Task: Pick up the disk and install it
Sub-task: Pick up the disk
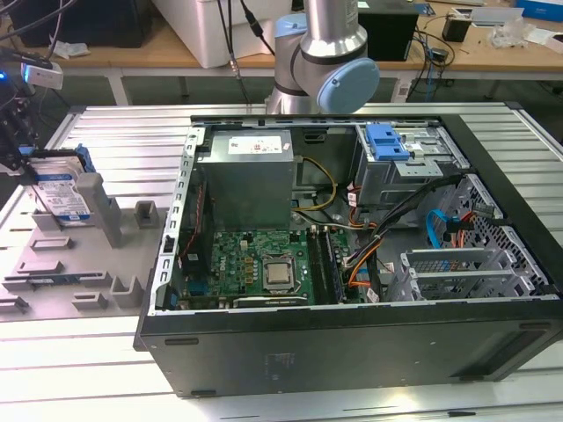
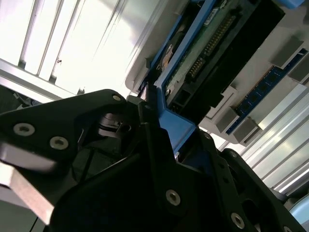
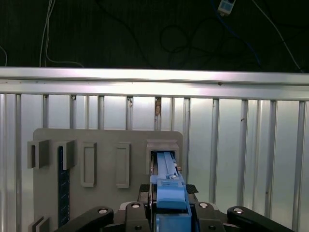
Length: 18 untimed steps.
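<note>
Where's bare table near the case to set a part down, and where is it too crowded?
Free, in the exterior view: the slatted aluminium table above the grey fixture plate, and the strip below the open black computer case. Crowded: the plate's holders around the silver blue-framed disk, and the cable-filled case interior.

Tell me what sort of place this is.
Probably a robotics lab bench for computer assembly: an open black desktop computer case with a green motherboard lies on a slotted aluminium table, a silver-and-blue robot arm stands behind it, and wooden benches with cables line the back.
</note>
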Tool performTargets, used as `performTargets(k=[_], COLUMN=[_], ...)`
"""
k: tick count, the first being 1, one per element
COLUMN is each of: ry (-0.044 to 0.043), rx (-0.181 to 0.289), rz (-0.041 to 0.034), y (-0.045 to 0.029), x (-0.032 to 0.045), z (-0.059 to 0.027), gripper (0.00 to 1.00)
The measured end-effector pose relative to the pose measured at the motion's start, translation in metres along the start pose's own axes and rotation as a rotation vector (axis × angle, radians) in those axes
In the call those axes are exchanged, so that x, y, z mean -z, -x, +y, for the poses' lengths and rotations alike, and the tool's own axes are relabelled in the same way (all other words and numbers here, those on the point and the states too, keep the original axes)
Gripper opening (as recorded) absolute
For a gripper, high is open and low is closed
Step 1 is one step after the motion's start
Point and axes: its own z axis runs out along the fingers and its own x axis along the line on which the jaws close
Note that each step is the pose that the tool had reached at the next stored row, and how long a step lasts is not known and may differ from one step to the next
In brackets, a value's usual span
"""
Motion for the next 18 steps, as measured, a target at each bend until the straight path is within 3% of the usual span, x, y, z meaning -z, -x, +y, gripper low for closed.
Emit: performTargets(k=[18], ry=[-0.0001], rx=[0.0], rz=[0.0006], y=[-0.0001], x=[0.004], z=[-0.0001], gripper=[0.37])
